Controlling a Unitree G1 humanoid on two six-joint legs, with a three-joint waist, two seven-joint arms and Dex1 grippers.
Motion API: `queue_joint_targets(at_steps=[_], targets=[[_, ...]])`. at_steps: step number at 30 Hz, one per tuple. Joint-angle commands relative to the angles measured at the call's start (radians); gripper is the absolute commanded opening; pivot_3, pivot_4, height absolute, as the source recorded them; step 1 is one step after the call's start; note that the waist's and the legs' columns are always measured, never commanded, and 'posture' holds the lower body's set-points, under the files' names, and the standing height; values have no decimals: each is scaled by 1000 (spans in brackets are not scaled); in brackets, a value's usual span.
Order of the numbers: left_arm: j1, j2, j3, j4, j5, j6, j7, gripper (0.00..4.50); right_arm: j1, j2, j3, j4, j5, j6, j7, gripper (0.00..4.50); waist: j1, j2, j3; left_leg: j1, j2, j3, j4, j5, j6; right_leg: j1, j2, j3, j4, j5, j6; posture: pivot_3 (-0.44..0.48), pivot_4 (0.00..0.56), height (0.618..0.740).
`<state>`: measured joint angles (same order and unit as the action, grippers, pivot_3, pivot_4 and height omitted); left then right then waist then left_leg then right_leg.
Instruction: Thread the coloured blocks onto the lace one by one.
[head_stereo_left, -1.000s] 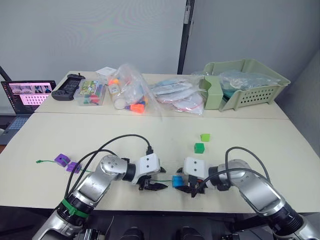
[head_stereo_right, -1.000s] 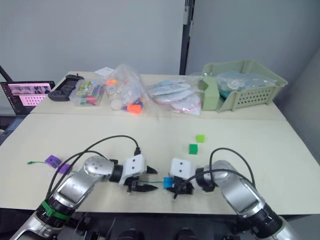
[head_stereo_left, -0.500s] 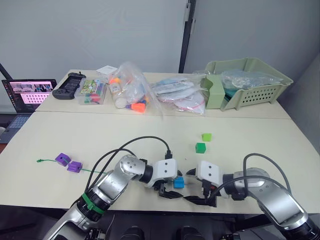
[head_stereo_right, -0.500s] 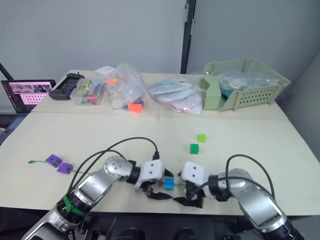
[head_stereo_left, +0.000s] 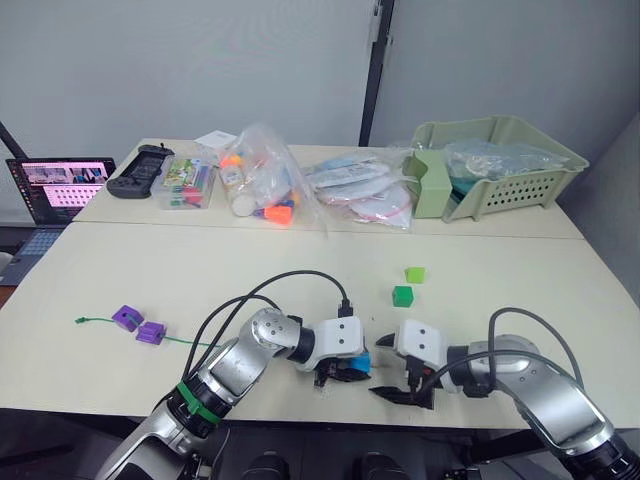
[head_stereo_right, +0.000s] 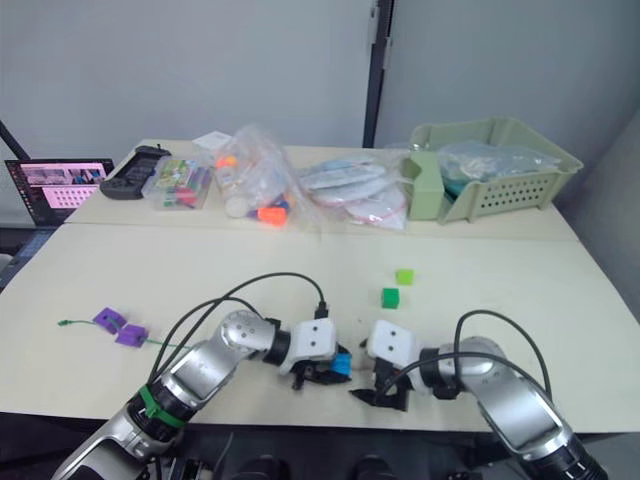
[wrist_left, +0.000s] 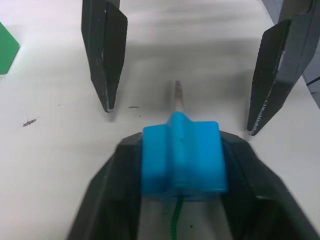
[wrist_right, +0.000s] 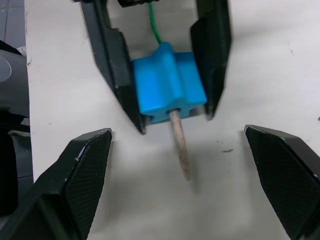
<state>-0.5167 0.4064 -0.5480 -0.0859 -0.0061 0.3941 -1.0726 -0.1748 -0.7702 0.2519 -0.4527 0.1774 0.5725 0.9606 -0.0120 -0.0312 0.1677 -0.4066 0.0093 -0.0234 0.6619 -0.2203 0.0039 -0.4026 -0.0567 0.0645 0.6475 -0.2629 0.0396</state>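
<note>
We see a pale bench (head_stereo_left: 300, 262) carrying everything but a laptop past its left edge, with a green basket (head_stereo_left: 500, 165), plastic bags (head_stereo_left: 262, 178) of toys and a black controller (head_stereo_left: 140, 168) lined up well beyond both pincers.

Near the front edge, the left pincer (head_stereo_left: 345, 372) grips the blue block (head_stereo_left: 359, 362) between its two black fingers; in the left wrist view the block (wrist_left: 181, 156) sits clamped between them. The lace (wrist_right: 154, 26) runs into the block from the left pincer's side, and its stiff pale tip (wrist_right: 180, 145) pokes out of the face turned toward the right pincer, just above the bench.

The right pincer (head_stereo_left: 393, 394) faces the left one just beside the block, its fingers spread wide and holding nothing, the tip lying between them without touching either.

Behind the left pincer, the lace trails off along the bench past the left arm to two purple blocks (head_stereo_left: 138, 325), already strung on it and lying close together, with the green end of the cord just past them.

Beyond the right pincer, apart from it, we find the dark green block (head_stereo_left: 402, 295) and, just past that, the light green block (head_stereo_left: 415, 274), both loose on the bench.
</note>
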Motion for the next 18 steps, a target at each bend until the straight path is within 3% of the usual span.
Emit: queue_joint_targets(at_steps=[1,13,18], targets=[[-9,9,6,-17,-15,-9,-24,1374,-15,1,-3,6,-4,-28,0,4241,0,0,0,0,0,0,0,0,0,0,0,0,0,0,0,0,150,740],[-22,16,13,0,-17,-21,-60,1374,-32,0,17,68,-27,-70,-5,209,0,0,0,0,0,0,0,0,0,0,0,0,0,0,0,0,150,740],[-20,35,31,8,-19,-29,-66,1374,-33,-4,23,74,-25,-92,10,0,-1,0,0,1,1,0,0,0,0,0,0,0,0,0,0,0,150,740]])
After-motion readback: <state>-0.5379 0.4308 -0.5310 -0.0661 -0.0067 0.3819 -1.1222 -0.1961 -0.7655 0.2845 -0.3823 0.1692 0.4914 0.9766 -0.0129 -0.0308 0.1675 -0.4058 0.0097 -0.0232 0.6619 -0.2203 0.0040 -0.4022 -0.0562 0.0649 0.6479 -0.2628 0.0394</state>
